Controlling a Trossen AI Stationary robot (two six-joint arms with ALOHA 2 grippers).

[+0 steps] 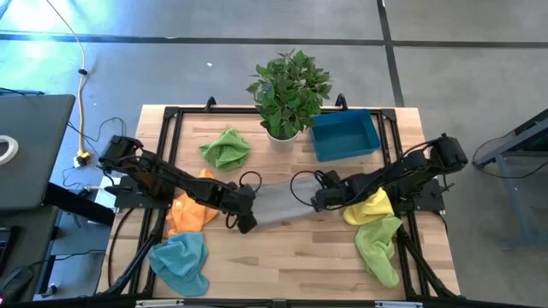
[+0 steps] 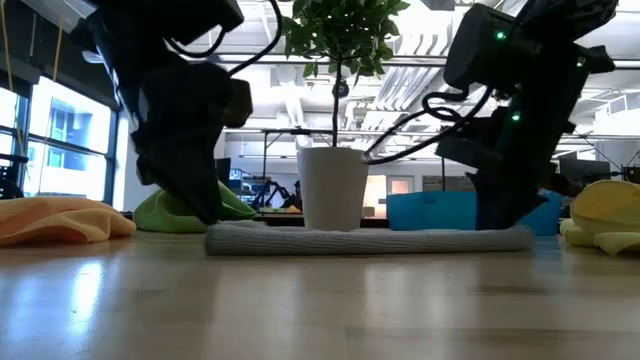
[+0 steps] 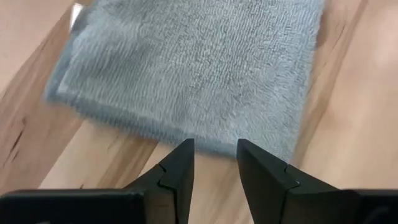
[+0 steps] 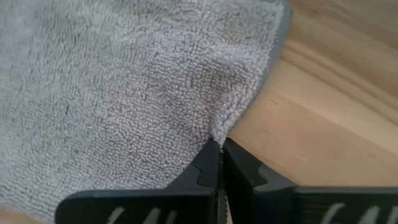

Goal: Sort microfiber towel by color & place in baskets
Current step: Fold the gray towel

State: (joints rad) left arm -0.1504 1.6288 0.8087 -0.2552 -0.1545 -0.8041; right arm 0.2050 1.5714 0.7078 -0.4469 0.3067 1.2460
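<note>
Pale wooden surface (image 1: 291,257) under both my arms, a potted green plant (image 1: 288,90) at its far edge. My right pincer (image 4: 219,163) is clamped together on the edge of the flat grey microfiber towel (image 1: 278,203), pinching up a small fold. My left pincer (image 3: 214,163) stands apart just short of the towel's opposite edge, holding nothing. I judge the cloth light, limp and grippy; taking it by an edge suits it. I count six towels: one grey, one orange (image 1: 190,211), one blue (image 1: 181,262), one yellow (image 1: 370,207), two green (image 1: 225,149). One dark teal plastic basket (image 1: 345,134) lies beyond my right pincer.
</note>
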